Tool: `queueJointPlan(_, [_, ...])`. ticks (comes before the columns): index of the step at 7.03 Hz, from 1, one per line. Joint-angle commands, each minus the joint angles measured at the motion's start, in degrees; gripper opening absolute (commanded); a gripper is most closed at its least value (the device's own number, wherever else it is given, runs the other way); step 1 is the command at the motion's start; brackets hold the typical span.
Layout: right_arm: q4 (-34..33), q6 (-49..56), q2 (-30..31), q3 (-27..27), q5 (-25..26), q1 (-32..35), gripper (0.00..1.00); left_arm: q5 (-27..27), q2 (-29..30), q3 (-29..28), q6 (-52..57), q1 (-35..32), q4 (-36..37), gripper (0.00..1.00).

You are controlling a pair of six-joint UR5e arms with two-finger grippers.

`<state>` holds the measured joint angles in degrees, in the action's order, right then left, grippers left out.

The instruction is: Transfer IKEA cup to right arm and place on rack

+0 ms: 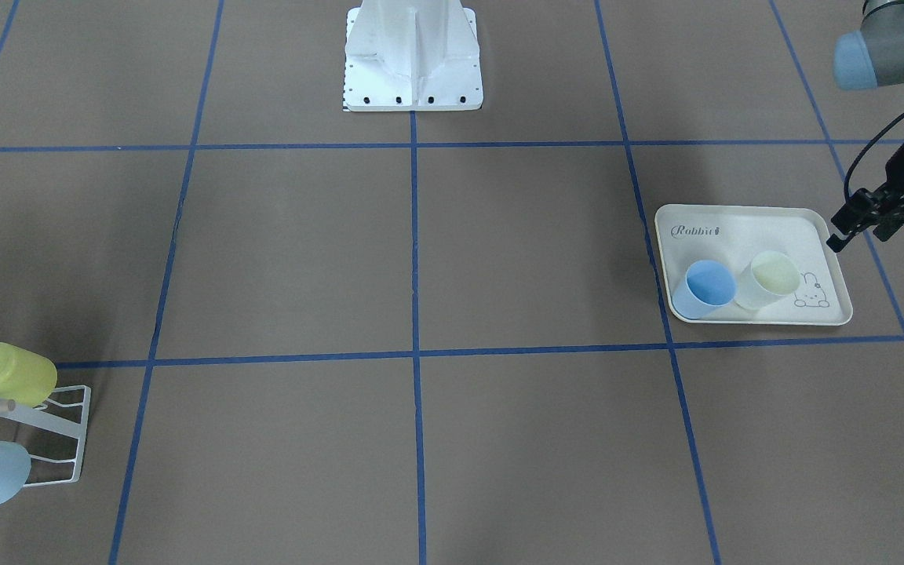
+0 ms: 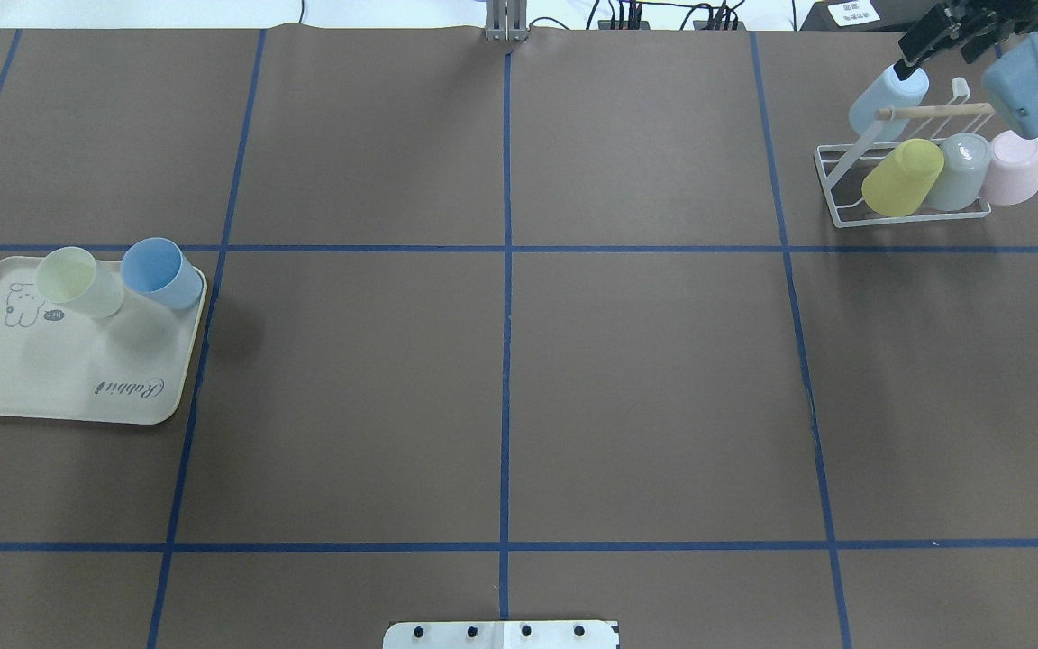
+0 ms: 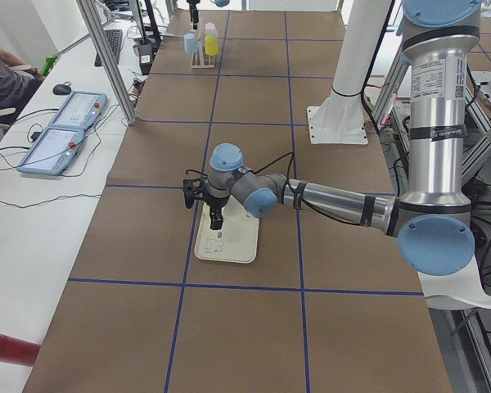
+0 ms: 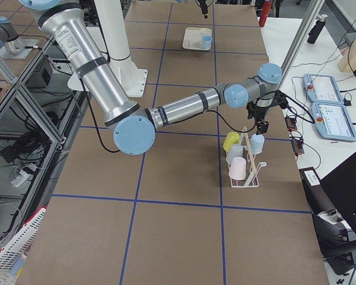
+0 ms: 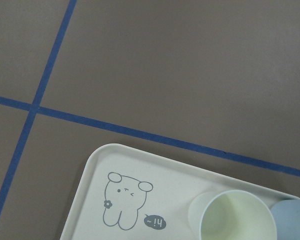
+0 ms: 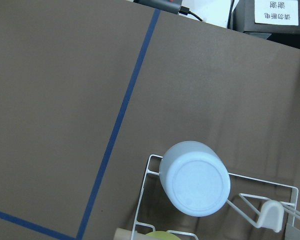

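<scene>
Already the pale blue IKEA cup (image 2: 884, 99) sits upturned on a prong of the white wire rack (image 2: 830, 194), at 2 o'clock on the surface in the overhead view. The right gripper (image 2: 933, 36) hangs just above it; its jaws stand wide open. The left gripper (image 1: 860, 235), fingers spread and holding nothing, hovers beside the rabbit-print tray (image 1: 734, 227) at 9 o'clock.

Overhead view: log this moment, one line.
rack: four cups | tray: blue cup, pale cup | left gripper: open, beside tray | right gripper: over light-blue cup, open
</scene>
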<state>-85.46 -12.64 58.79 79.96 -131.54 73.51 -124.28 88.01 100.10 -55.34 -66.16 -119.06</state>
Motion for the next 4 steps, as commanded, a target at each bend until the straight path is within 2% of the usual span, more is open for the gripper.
queueJointPlan(1, [0.0, -2.0, 1.8, 3.2, -0.1, -0.1, 0.99, 0.0, 3.7, -3.2, -0.6, 3.3, 1.6, 0.87])
queueJointPlan(4, [-0.1, -2.1, 1.9, 3.2, -0.7, -0.2, 0.99, 0.1, 4.5, -5.3, -0.6, 7.6, 1.3, 0.79])
